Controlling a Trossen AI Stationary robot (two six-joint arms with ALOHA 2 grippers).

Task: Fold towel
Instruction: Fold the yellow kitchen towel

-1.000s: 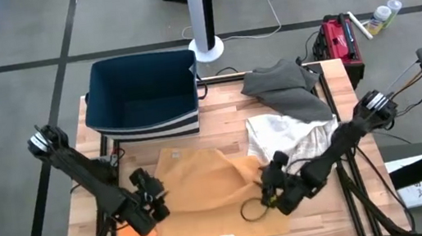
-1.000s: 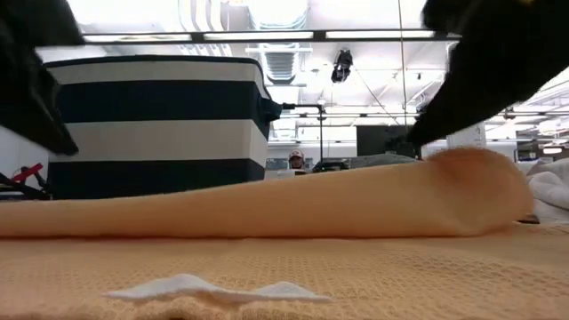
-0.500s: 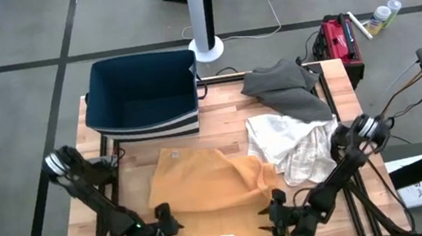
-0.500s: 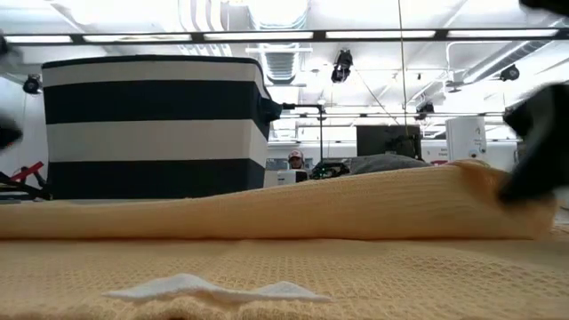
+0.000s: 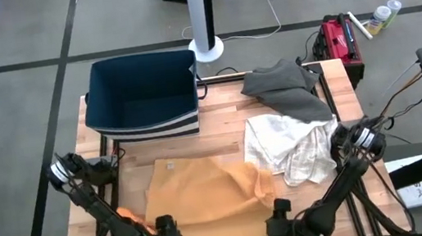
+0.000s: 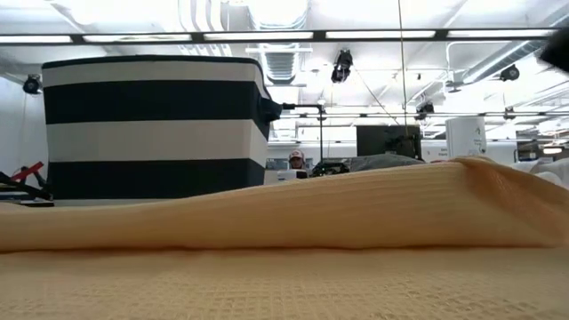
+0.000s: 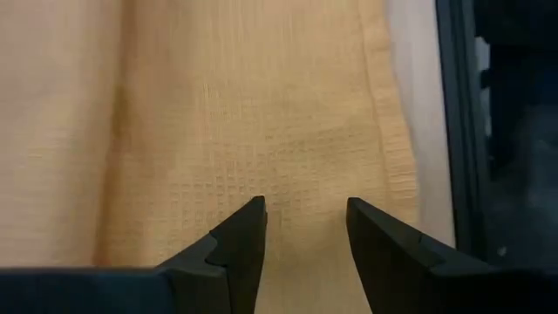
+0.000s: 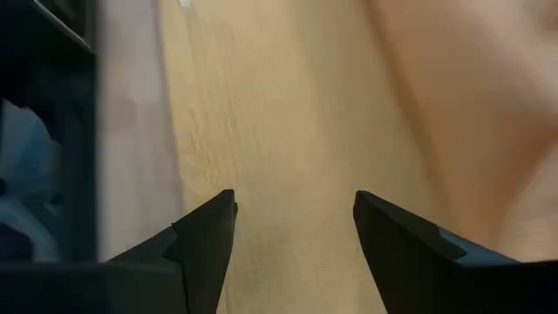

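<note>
An orange waffle-weave towel (image 5: 207,205) lies spread on the wooden table (image 5: 221,129), with a raised wrinkle near its right side (image 5: 251,180). It fills the lower part of the low view (image 6: 284,222). My left gripper (image 5: 166,233) stands open over the towel's near left corner, its fingers pointing down at the cloth (image 7: 305,214). Over the near right corner my right gripper (image 5: 280,222) is also open, with towel showing between its fingers (image 8: 295,205). My left gripper's fingertips (image 7: 253,214) stand right at the towel's surface near its side edge (image 7: 392,157); whether they touch it, I cannot tell. My right gripper's fingertips (image 8: 222,209) stand over the towel close to its edge (image 8: 174,174); touching or apart, I cannot tell.
A navy and white striped bin (image 5: 142,99) stands at the far left. A grey cloth (image 5: 281,83) and a white cloth (image 5: 289,144) lie at the right, the white one next to the towel. A bright orange cloth (image 5: 130,222) lies at the near left.
Both grippers have gone toward the table's near edge, from beside the towel's middle to its near corners, sinking a little and tipping further downward. The towel has slid a little toward the near edge; its white label has gone out of the low view.
</note>
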